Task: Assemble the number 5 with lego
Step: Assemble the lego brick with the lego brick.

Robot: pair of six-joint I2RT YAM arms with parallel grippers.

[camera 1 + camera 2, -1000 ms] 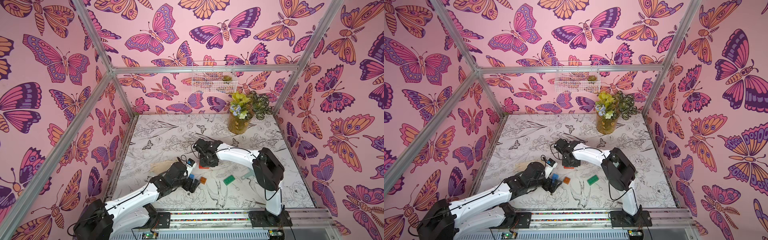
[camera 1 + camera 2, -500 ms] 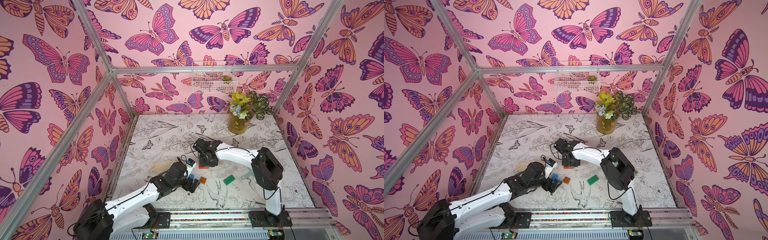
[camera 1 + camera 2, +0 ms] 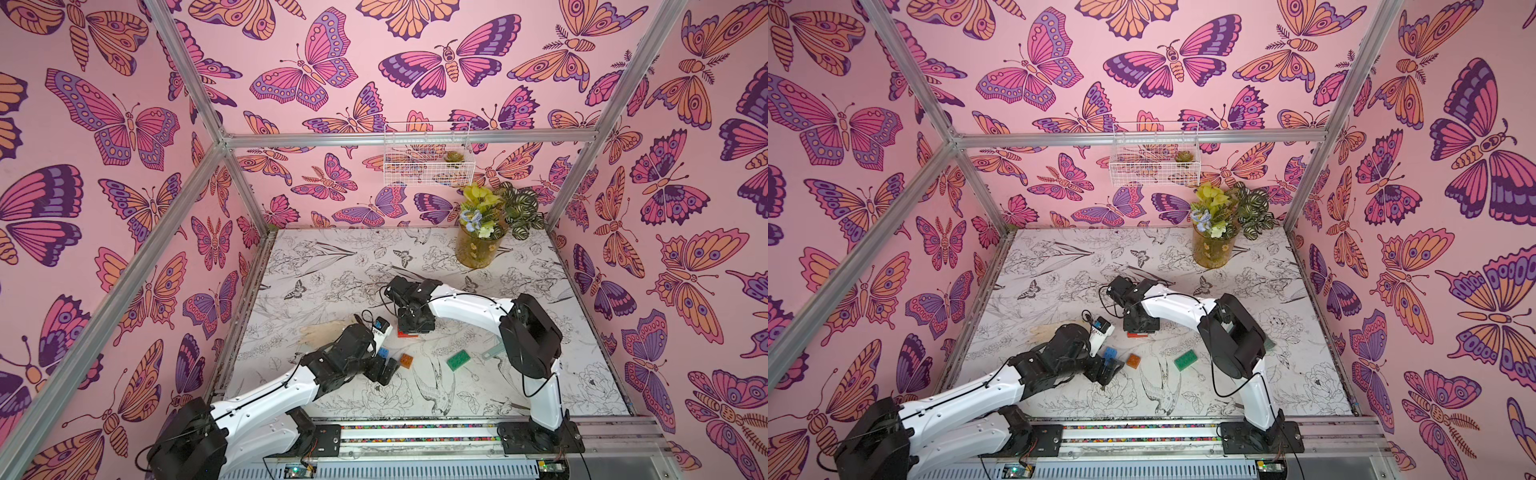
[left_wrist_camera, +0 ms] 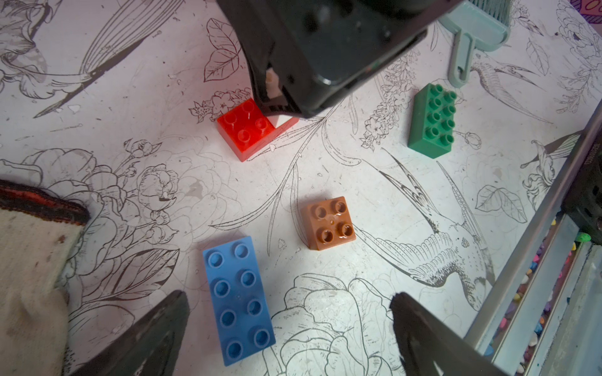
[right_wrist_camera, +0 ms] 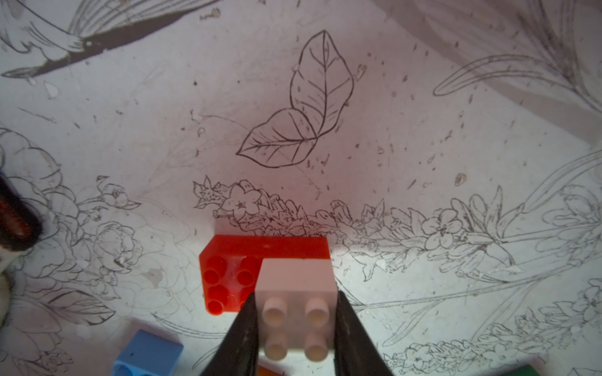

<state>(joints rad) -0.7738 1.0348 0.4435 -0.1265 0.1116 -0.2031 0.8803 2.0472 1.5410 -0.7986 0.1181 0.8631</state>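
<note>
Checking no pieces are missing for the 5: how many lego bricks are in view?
5. The white brick sits on one end of the red brick, clamped in the right gripper; the blue brick, brown brick and green brick lie apart on the table. None appears hidden.

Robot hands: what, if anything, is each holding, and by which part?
Right hand grips the white brick by two opposite side walls; left hand holds nothing.

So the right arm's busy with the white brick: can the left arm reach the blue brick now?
Probably yes: the left gripper hangs open right by the blue brick, which lies flat, uncovered, apart from the glove and brown brick.
</note>
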